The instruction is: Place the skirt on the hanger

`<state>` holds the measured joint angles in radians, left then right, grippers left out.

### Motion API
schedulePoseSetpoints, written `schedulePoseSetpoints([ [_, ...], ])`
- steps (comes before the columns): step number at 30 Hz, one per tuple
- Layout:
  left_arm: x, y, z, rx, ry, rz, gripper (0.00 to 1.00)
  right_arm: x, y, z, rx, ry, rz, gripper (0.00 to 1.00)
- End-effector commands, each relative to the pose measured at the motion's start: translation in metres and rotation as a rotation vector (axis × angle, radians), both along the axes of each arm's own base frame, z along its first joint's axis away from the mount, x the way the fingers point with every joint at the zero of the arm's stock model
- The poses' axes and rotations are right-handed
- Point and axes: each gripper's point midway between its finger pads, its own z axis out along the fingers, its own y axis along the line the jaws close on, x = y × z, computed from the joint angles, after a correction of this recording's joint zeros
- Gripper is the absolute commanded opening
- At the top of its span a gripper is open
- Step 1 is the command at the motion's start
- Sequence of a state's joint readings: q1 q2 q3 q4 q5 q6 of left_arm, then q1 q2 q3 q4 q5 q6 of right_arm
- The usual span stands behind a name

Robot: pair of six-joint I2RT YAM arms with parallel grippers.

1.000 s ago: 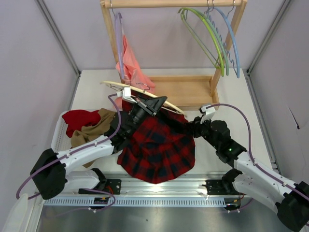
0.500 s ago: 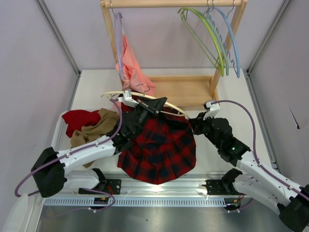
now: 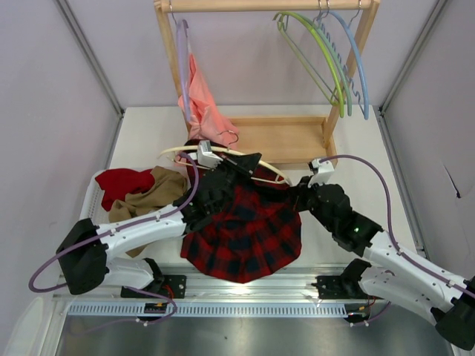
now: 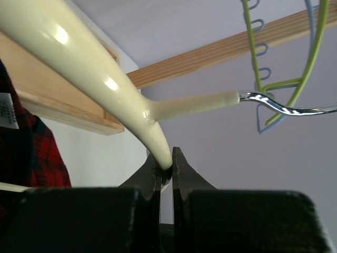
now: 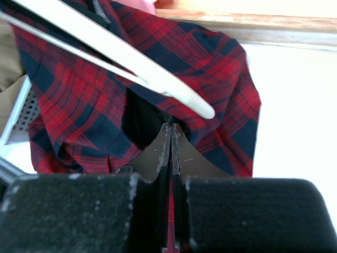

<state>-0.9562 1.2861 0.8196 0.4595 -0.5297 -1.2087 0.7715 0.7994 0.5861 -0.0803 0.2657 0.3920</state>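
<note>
The red and black plaid skirt (image 3: pixel 245 230) lies spread on the table between the arms. In the right wrist view it (image 5: pixel 79 95) fills the left and middle of the frame. The cream hanger (image 3: pixel 223 153) is held above its top edge, with the metal hook (image 3: pixel 230 136) towards the rack. My left gripper (image 3: pixel 249 159) is shut on the hanger (image 4: pixel 95 68), which is pinched between the fingertips (image 4: pixel 166 167). My right gripper (image 3: pixel 297 191) is shut on the skirt's waist edge (image 5: pixel 171 126), just below the hanger's right tip (image 5: pixel 200 109).
A wooden rack (image 3: pixel 282 137) stands behind. It carries a lilac hanger (image 3: pixel 182 67) with a salmon-pink garment (image 3: pixel 204 104), and green and blue hangers (image 3: pixel 338 59). A white basket (image 3: pixel 93 204) at the left holds red and tan cloths.
The left gripper has come down with the hanger, and the hanger's left end has swung nearer. The right gripper has edged up with the skirt's edge, and the skirt's top has bunched.
</note>
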Motion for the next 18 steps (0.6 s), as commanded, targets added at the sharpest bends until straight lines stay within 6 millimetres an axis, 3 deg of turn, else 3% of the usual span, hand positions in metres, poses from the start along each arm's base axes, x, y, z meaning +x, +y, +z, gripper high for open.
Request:
schedulePoseSetpoints([
  [1, 0.000, -0.001, 0.033, -0.063, -0.030, 0.040, 0.00, 0.012, -0.010, 0.026, 0.024, -0.030, -0.114, 0.00],
  [4, 0.001, 0.003, 0.031, -0.060, -0.022, 0.061, 0.00, 0.016, -0.015, 0.036, 0.026, -0.036, -0.158, 0.00],
  [18, 0.000, 0.010, 0.041, -0.075, -0.030, 0.086, 0.00, 0.019, 0.000, 0.025, -0.123, -0.040, -0.176, 0.00],
])
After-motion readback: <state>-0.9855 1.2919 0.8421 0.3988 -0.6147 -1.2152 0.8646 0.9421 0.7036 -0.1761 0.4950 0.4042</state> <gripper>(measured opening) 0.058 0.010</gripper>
